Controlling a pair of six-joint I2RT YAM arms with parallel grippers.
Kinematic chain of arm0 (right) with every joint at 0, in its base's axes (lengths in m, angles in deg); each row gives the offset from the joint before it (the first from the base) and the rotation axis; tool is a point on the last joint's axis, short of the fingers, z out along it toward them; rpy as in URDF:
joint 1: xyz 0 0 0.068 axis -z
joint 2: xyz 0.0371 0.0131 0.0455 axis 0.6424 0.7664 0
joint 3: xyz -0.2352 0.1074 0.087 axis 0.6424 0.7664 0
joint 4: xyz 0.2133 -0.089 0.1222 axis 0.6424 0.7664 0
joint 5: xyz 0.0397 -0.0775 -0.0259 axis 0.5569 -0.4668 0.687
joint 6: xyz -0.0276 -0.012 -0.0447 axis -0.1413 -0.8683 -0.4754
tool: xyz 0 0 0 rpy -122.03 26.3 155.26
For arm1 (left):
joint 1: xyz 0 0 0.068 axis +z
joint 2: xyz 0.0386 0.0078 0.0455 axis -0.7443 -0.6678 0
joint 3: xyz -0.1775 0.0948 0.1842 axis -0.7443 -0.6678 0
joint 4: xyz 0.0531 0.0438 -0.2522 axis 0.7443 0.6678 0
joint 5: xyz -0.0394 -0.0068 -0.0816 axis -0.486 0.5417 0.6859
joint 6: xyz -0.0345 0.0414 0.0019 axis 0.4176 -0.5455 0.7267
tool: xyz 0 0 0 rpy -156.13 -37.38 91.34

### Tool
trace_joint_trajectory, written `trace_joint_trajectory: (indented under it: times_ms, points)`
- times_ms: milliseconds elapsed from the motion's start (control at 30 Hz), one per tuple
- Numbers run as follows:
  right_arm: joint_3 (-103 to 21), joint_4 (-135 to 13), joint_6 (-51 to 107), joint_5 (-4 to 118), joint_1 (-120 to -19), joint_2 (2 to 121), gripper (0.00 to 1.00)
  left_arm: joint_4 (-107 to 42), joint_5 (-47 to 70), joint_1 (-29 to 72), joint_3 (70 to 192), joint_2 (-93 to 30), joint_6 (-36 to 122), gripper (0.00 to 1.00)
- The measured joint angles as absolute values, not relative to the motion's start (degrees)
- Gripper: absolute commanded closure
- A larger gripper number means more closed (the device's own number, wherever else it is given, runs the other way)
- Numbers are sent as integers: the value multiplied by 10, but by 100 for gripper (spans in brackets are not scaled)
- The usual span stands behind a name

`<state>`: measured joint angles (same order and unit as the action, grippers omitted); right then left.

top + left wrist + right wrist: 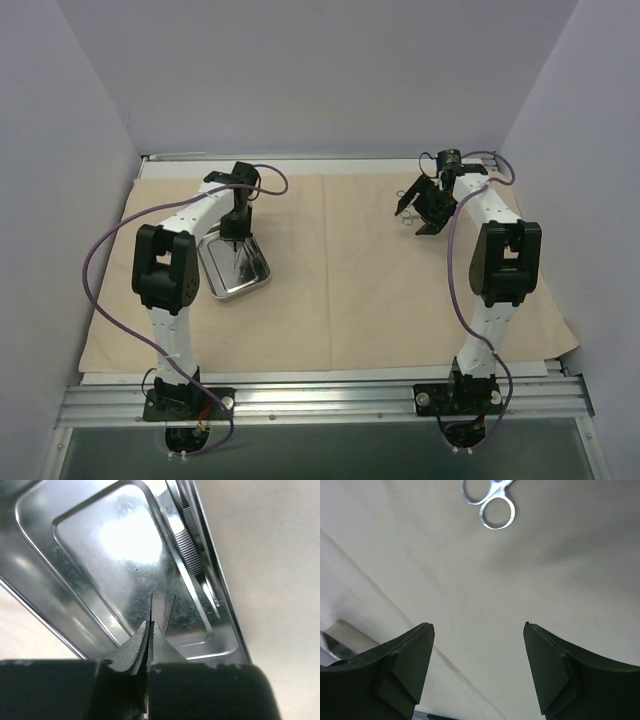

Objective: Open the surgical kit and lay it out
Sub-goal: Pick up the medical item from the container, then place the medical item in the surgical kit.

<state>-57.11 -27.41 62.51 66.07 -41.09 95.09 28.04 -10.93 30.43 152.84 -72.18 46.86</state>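
Note:
The beige cloth wrap (330, 280) lies spread flat over the table. The shiny steel tray (245, 275) sits on its left part. My left gripper (237, 235) hangs just over the tray (120, 555). In the left wrist view it (150, 625) is shut on a thin metal instrument (151, 607) whose tip points into the tray. A knurled metal instrument (189, 550) lies along the tray's rim. My right gripper (425, 213) is open and empty above the cloth at the far right (477, 626). The ring handles of metal scissors (495, 510) lie on the cloth (520, 580) ahead of it.
White walls close in the table on the left, back and right. An aluminium rail (320, 400) carries both arm bases at the near edge. Purple cables (100, 260) loop beside each arm. The cloth shows fold creases (395, 610).

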Motion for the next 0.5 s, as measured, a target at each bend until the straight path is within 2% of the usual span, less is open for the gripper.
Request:
trace_joint_trajectory:
  times_ms: [67, 233, 433, 500]
  points:
    - [-583, -283, 615, 683, -415, 951, 27, 293, -89, 313, 1553, -721, 467, 98]
    - [-595, -377, 572, 792, -456, 951, 27, 290, 73, 350, 1586, -703, 466, 98]
    - [-542, -575, 586, 959, -514, 948, 28, 219, 309, 365, 1579, -671, 502, 98]
    - [-515, -652, 613, 1003, -528, 946, 32, 173, 383, 363, 1566, -663, 524, 98]
